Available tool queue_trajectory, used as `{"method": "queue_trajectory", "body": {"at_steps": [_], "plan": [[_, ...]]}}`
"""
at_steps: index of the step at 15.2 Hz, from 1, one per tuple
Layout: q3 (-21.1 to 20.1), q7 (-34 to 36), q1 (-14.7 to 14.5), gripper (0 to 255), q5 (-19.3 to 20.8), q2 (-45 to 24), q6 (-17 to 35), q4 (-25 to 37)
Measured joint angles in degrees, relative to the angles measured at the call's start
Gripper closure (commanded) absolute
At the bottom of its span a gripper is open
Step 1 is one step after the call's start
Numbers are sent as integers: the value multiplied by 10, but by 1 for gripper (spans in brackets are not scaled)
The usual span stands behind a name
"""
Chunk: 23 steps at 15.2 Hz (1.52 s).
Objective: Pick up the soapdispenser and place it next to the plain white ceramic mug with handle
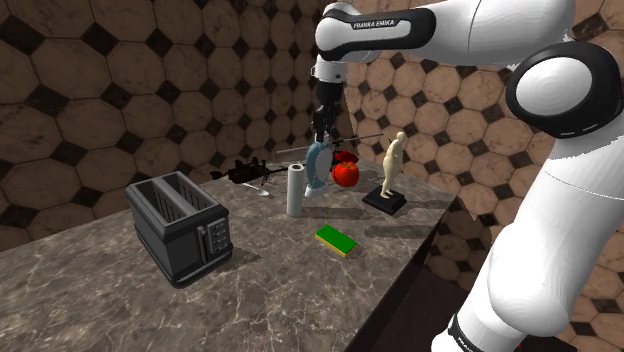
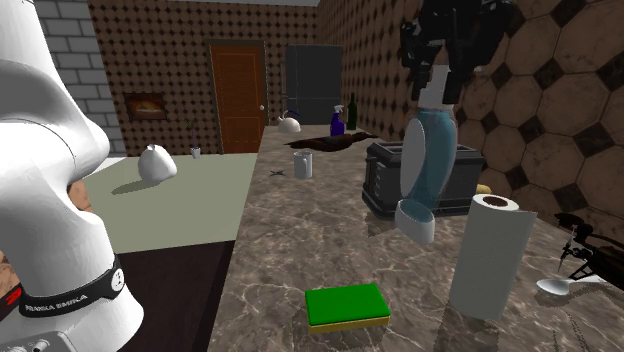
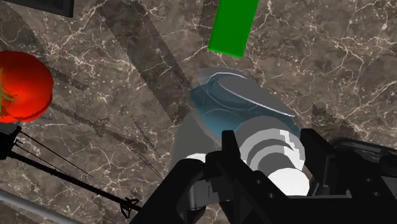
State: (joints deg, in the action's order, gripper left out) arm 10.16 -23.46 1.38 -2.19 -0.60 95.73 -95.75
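Shoulder view: jaws clasp the soap dispenser [image 1: 318, 167], seemingly blue-filled, above the counter [image 1: 100, 290].

soapdispenser [image 3: 224, 109] top behind end effector [image 3: 267, 151], tomato [image 3: 22, 86], sponge [image 3: 233, 27] cut by pic edge

My pincer [image 2: 437, 82] clasps the soap dispenser [image 2: 428, 160] by its white pump top and holds it in the air above the marble tabletop [image 2: 300, 240]. The bottle is translucent blue with a pale grey base, and it hangs a little tilted, base lowest. The white mug [image 2: 303, 165] stands upright on the tabletop, well apart from the bottle.
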Motion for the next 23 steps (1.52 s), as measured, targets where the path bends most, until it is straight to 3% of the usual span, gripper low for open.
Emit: {"method": "queue_trajectory", "body": {"at_steps": [15, 23], "plan": [[3, -2, 4, 255, -6, -34, -127, 161], [6, -4, 10, 255, -16, -80, -211, 289]]}}
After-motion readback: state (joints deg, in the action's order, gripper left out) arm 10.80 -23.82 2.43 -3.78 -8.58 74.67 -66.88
